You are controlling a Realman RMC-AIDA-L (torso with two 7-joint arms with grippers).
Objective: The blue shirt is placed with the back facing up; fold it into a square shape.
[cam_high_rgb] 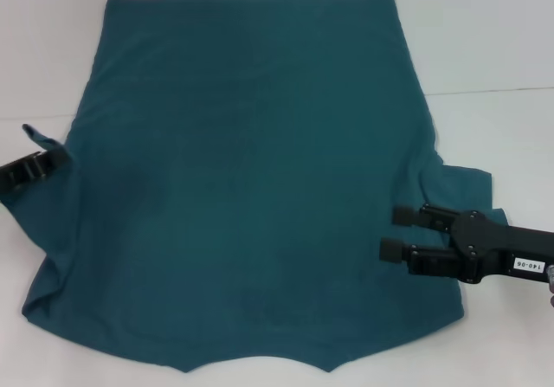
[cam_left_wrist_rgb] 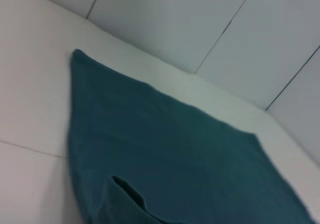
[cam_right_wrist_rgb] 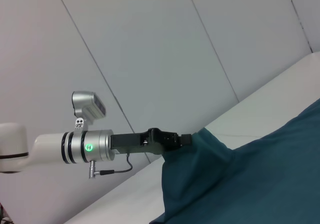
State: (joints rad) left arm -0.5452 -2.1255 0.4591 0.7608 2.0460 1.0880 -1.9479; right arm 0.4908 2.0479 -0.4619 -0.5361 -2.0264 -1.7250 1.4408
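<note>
The limp, dark teal shirt (cam_high_rgb: 251, 170) should drape easily: left claw (cam_high_rgb: 59, 164) clenched on its sleeve, right claw (cam_high_rgb: 395, 231) released above the opposite edge.

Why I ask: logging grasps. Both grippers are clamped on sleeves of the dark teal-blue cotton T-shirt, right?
Only the left gripper clamps a sleeve of the dark teal-blue cotton T-shirt. The right gripper is open, holding nothing, above the shirt's right side, as the head view shows.
</note>
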